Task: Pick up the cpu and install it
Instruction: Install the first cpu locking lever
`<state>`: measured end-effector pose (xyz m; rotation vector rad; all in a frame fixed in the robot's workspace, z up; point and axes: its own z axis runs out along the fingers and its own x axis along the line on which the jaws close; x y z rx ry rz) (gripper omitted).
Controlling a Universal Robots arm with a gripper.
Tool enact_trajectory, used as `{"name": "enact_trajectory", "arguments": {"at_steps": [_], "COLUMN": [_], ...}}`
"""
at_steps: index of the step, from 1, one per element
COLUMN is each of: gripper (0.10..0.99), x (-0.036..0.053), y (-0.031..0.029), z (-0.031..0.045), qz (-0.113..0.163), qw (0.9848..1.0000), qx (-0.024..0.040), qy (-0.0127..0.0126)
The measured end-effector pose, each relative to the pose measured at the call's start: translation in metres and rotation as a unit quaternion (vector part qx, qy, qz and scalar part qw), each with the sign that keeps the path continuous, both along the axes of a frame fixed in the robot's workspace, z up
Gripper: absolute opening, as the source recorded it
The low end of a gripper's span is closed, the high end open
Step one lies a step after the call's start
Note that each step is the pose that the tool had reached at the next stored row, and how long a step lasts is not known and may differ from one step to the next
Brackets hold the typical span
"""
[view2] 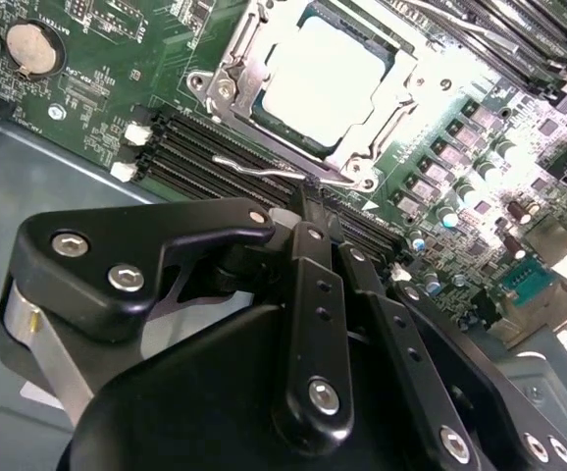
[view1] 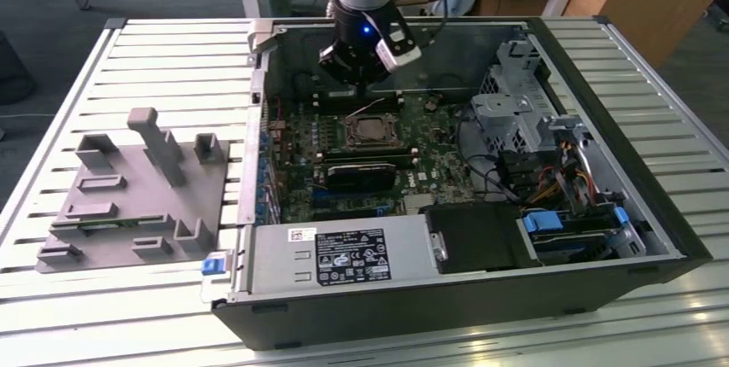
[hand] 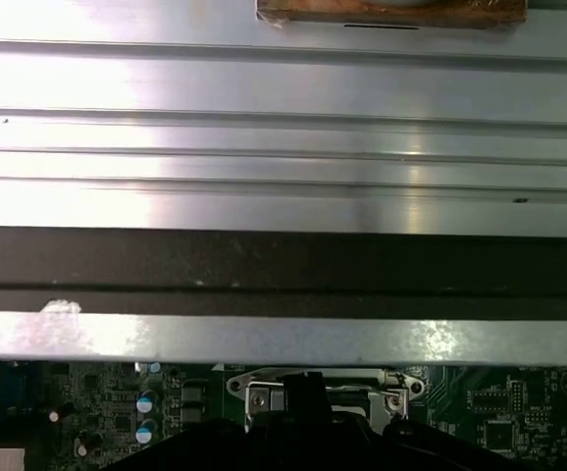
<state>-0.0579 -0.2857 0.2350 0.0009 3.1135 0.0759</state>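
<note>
Hovering inside the open computer case (view1: 638, 213), the hand (view1: 355, 75) has its fingers pressed together, empty; the cpu (view2: 325, 83) already lies seated in its socket frame (view2: 227, 93) just beside, apparently installed.

Open room above socket (view1: 367, 131), case walls (view1: 393, 36) perhaps close
</note>
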Motion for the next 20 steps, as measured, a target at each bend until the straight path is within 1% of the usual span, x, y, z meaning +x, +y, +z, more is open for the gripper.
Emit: {"name": "enact_trajectory", "arguments": {"at_steps": [20], "gripper": [0.106], "x": [0.0008], "y": [0.0000], "z": [-0.0055], "qz": [0.000], "qw": [1.0000], "qx": [-0.0002], "qy": [0.0000]}}
